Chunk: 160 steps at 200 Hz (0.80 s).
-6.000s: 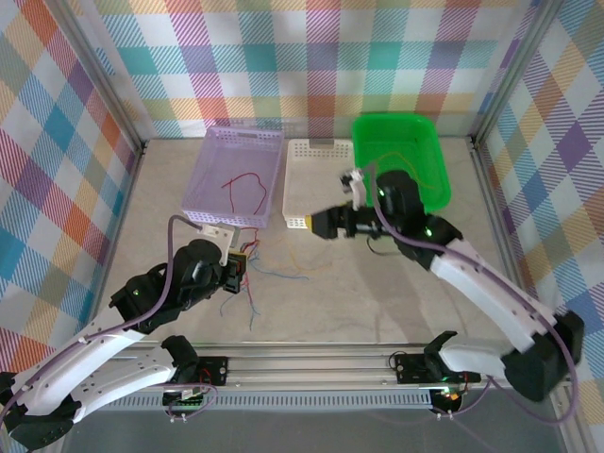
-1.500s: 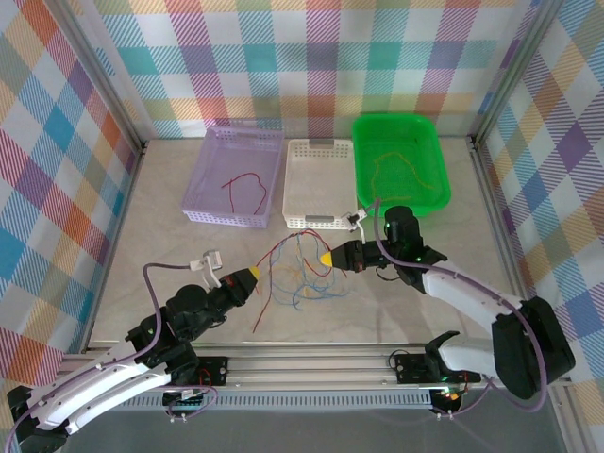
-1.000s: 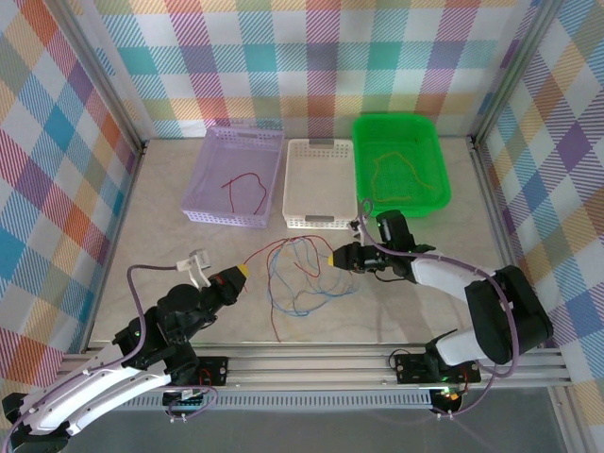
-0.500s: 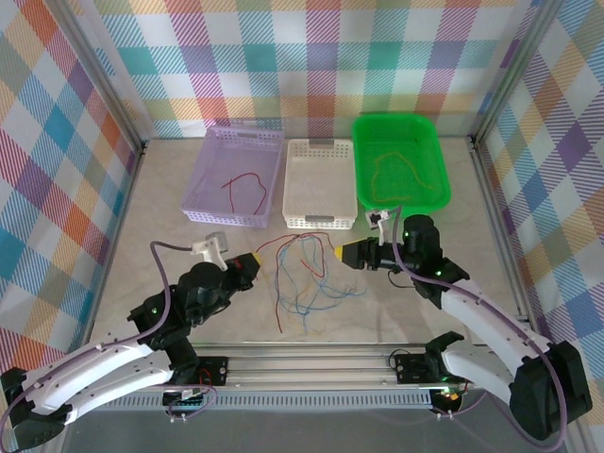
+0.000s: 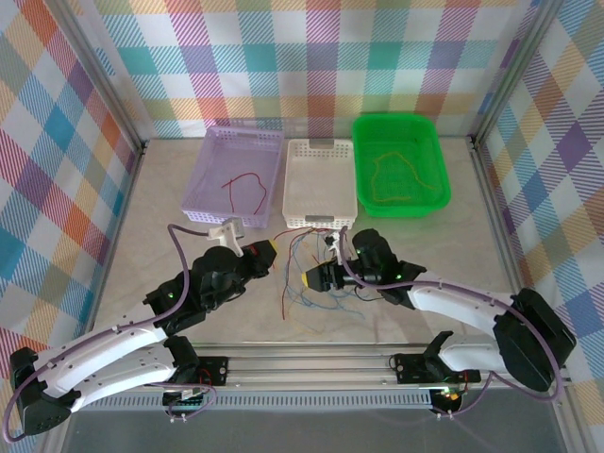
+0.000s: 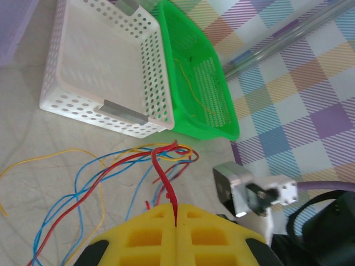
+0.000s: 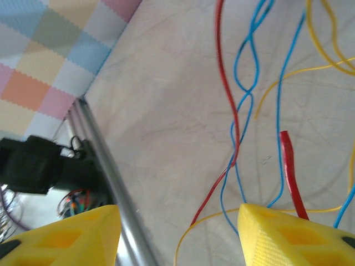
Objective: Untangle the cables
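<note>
- Top view: the cables lie in a loose tangle on the table, at lower centre, just in front of the white basket. The left gripper is seen at the tangle's left edge and the right gripper over its middle. A red strand is already laid in the purple basket and a yellow strand in the green basket.
- Left wrist view: at the bottom, the left gripper is pressed fully together, and the red cable is pinched in the seam. From there it rises and curls into the blue and yellow strands near the white basket.
- Right wrist view: the right gripper is held well apart with nothing clamped. A short red end is seen beside the right-hand finger; whether it touches cannot be told. Red, blue and yellow strands cross on the table above the gap.
- Handling: the cables are judged very light, limp and thin. They are likely to slip from the pads and to drag neighbouring strands. A hold is best taken near a free end, clear of crossings.
</note>
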{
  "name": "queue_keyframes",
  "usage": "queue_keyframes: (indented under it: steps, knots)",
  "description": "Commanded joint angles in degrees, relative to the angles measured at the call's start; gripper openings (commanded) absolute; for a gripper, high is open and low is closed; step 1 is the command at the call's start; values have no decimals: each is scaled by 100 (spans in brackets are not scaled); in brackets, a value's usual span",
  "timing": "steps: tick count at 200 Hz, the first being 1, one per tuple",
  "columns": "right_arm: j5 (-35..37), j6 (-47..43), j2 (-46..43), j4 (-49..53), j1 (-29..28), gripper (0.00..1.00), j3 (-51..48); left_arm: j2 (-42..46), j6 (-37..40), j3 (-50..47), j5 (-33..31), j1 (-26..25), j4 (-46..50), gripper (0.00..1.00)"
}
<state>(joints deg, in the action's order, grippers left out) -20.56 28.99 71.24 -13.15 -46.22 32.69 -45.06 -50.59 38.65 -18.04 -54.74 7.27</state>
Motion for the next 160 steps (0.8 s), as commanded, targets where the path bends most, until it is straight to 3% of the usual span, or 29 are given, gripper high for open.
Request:
queue_keyframes:
  steps: [1,77,103,137,160]
  knots:
    - [872,95,206,-700,-219,58,247,-10,-180,151,99,-54,-324,0]
    - [2566,141,1161,-2605,-776,59,66,23,-373,128,88,-158,-539,0]
    - [2753,142,1369,-3072,-901,59,85,39,-383,160,27,-251,-575,0]
    - [3239,87,1526,-3051,-1053,57,214,142,-399,151,-57,-334,-595,0]
    - [3408,137,1654,-2936,-1087,48,315,231,-426,151,-51,-368,-621,0]
